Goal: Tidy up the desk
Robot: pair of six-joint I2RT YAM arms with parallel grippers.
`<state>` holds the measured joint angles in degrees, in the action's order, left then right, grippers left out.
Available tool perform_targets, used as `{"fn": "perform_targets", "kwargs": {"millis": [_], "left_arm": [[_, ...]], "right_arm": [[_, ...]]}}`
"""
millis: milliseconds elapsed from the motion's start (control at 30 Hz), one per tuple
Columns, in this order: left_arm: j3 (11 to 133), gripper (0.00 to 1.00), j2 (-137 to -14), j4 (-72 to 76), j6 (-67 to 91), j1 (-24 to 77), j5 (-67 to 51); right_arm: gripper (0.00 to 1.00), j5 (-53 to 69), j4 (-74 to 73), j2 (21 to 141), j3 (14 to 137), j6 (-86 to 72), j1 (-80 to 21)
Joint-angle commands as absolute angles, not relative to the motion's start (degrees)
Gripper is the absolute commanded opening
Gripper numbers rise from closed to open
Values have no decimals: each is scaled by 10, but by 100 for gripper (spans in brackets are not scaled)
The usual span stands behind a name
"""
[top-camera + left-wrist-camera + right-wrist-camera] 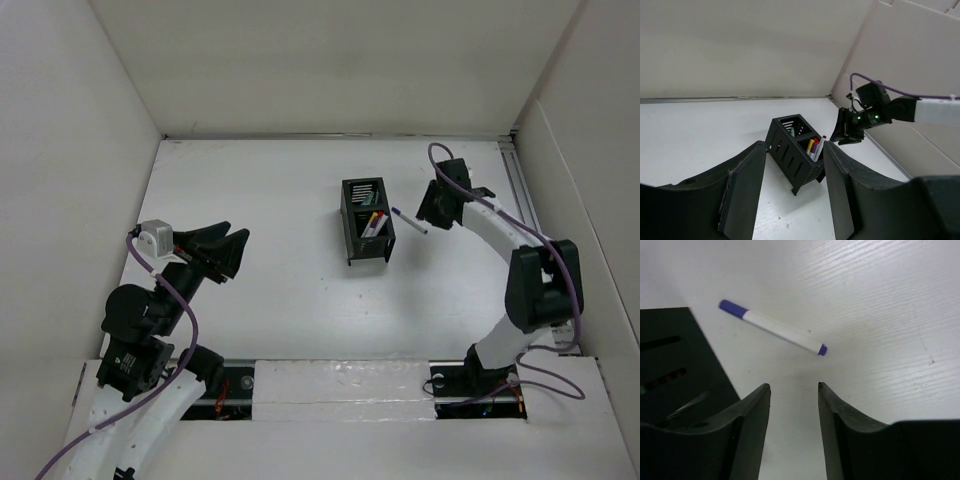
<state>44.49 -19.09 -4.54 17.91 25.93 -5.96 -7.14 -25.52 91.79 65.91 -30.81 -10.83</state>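
The right arm is reaching far forward, its claw [793, 387] hanging open over a white plastic marker with a purple cap [772, 327]. The marker is lying on the plain matte white tabletop [270, 190], just beside a black mesh organizer box [365, 220] holding pens. The left arm is crouching low, its claw [794, 146] parted and facing the organizer. Smooth white walls [330, 60] are enclosing the tabletop.

plain white walls [330, 60] on three sides, soft even light
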Motion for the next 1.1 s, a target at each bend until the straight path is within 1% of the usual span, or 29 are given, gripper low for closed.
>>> {"fn": "perform_targets", "kwargs": {"millis": [0, 100, 233, 333, 367, 433, 500, 533, 733, 767, 800, 833, 900, 933, 1067], "left_arm": [[443, 46, -196, -21, 180, 262, -67], [444, 46, -199, -21, 180, 262, -66], [445, 46, -200, -21, 180, 262, -64], [445, 46, -200, -22, 179, 262, -65], [444, 46, -200, -23, 179, 262, -65], [444, 46, -199, -23, 179, 262, -63], [445, 46, -197, -24, 179, 262, -61], [445, 46, -196, -25, 178, 262, -62], [446, 46, -194, -25, 178, 262, -59], [446, 46, -195, -25, 178, 262, -58], [446, 46, -194, -25, 178, 262, -59], [446, 46, -194, -25, 178, 262, -59], [446, 46, -192, -26, 178, 262, -58], [446, 46, -192, -26, 178, 262, -58], [446, 46, -191, -25, 178, 262, -62]], "right_arm": [[50, -60, -252, 973, 753, -267, -115], [52, -76, -298, 1046, 819, -243, -121], [53, -78, -315, 1097, 858, -238, -132], [57, -80, -340, 1130, 889, -237, -132], [57, -83, -369, 1160, 923, -239, -132], [58, -96, -389, 1186, 949, -239, -138], [57, -98, -410, 1212, 976, -238, -138], [53, -93, -424, 1228, 992, -238, -143], [50, -123, -474, 1257, 1020, -249, -160], [49, -133, -475, 1259, 1020, -250, -160], [45, -149, -478, 1260, 1015, -253, -160], [36, -152, -485, 1259, 1012, -258, -160], [31, -152, -481, 1245, 988, -263, -160], [25, -153, -472, 1237, 974, -271, -160], [17, -145, -435, 1181, 891, -289, -160]]}}
